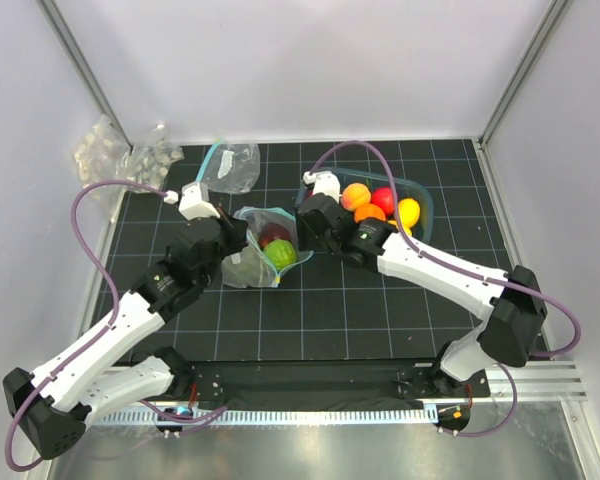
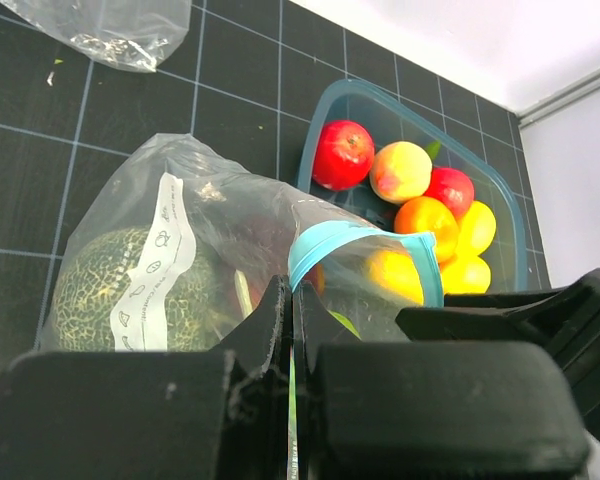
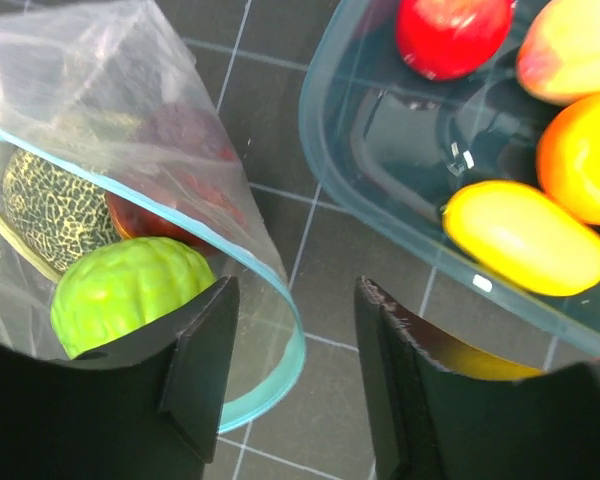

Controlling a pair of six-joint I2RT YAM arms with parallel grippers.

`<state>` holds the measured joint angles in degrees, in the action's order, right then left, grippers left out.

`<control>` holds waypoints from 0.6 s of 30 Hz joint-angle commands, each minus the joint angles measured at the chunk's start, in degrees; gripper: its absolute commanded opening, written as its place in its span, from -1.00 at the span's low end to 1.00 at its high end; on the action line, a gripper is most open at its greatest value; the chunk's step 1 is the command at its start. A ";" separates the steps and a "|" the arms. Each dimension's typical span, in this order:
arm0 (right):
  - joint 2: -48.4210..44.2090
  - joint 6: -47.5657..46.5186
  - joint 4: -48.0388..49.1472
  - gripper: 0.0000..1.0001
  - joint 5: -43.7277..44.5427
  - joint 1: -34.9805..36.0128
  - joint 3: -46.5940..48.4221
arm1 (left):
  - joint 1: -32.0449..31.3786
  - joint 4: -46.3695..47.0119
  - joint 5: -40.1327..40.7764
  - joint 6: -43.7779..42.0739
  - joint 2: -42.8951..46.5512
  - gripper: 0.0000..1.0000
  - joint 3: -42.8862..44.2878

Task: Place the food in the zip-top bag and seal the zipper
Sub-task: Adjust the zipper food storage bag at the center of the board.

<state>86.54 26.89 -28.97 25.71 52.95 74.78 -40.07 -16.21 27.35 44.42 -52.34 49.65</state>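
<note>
On the black grid mat [image 1: 330,300], left claw [image 2: 292,295] pinches the zip-top bag [image 2: 230,210]; right claw [image 3: 295,300] gapes empty.

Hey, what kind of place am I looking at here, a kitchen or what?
Probably a robot lab test cell, not a kitchen: black gridded mat, plain white wall panels, left arm and right arm mounted on a metal rail, toy fruit in a tub.

L arm [image 1: 130,310] & R arm [image 1: 435,268] are angling inward; L tool [image 2: 291,295] is pinching fully shut, R tool [image 3: 295,300] is hanging w/ jaws spread wide.
</note>
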 commanded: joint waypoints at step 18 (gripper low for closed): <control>-23.22 -2.01 13.55 -0.98 -1.55 1.81 -12.01 | 0.09 0.12 -7.30 -0.13 3.11 -0.99 2.03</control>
<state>72.53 27.46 -25.78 21.56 54.61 66.30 -40.10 -17.96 25.08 44.51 -50.65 49.67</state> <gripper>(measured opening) 0.046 0.011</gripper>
